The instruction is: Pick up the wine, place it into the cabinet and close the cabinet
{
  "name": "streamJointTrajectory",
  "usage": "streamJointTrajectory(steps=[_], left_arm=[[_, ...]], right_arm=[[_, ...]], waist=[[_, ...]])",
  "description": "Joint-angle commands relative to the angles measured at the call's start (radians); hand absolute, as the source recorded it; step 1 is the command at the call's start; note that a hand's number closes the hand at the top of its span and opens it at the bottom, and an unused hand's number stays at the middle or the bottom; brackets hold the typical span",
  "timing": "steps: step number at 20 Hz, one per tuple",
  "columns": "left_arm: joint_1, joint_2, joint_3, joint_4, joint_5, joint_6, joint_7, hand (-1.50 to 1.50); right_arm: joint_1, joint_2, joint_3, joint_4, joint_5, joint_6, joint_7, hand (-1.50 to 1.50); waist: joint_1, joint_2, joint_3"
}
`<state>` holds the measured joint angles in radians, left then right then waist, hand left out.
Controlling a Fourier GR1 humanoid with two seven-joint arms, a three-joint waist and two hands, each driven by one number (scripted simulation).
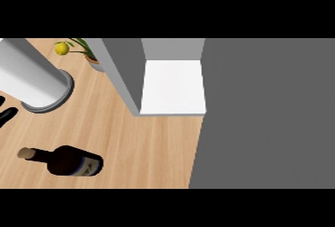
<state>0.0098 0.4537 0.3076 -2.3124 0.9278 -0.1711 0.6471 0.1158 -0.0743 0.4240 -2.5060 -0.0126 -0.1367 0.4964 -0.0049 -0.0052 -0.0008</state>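
Observation:
The wine bottle (65, 161) stands upright on the wooden counter (144, 146) at the lower left. It is dark, with a cork end at the top and a blue label near its base. The cabinet (124, 75) stands open above the middle, and its white shelf (173, 86) is bare. Only a little of my left hand (6, 116) shows at the left edge, its black fingers straight and well apart from the bottle. Nothing is held. My right hand is out of sight.
A wide grey panel (262, 115), which looks like the cabinet door, fills the right side. A pale grey cylinder (33, 75) stands at the upper left. Behind it is a potted plant (95, 62) with a yellow fruit (61, 48).

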Motion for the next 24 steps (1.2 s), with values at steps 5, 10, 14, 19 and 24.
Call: streamJointTrajectory(steps=[5, 10, 14, 19, 24], left_arm=[[0.0, -0.033, -0.039, -0.019, -0.099, -0.018, -0.014, -1.5], [0.036, -0.076, -0.045, 0.096, -0.165, -0.138, -0.097, -1.5], [0.068, -0.098, -0.05, 0.103, -0.173, -0.159, -0.1, -1.5], [0.088, -0.16, -0.063, 0.223, -0.273, -0.267, -0.218, -1.5], [0.106, -0.186, -0.046, 0.29, -0.372, -0.322, -0.306, -1.5]], right_arm=[[0.019, -0.028, 0.062, -0.185, 0.141, -0.076, 0.083, -1.5], [-0.036, -0.044, 0.099, -0.189, 0.17, -0.117, 0.131, -1.5], [-0.056, -0.097, 0.024, -0.227, 0.099, -0.117, 0.186, -1.5], [-0.023, -0.101, 0.083, -0.169, 0.125, -0.137, 0.081, -1.5], [-0.079, -0.107, 0.109, -0.219, 0.151, -0.19, 0.17, -1.5]], waist=[[-0.009, 0.0, -0.001], [-0.01, 0.001, -0.002], [-0.006, 0.001, -0.001], [-0.009, 0.002, 0.0], [-0.009, 0.0, -0.001]])
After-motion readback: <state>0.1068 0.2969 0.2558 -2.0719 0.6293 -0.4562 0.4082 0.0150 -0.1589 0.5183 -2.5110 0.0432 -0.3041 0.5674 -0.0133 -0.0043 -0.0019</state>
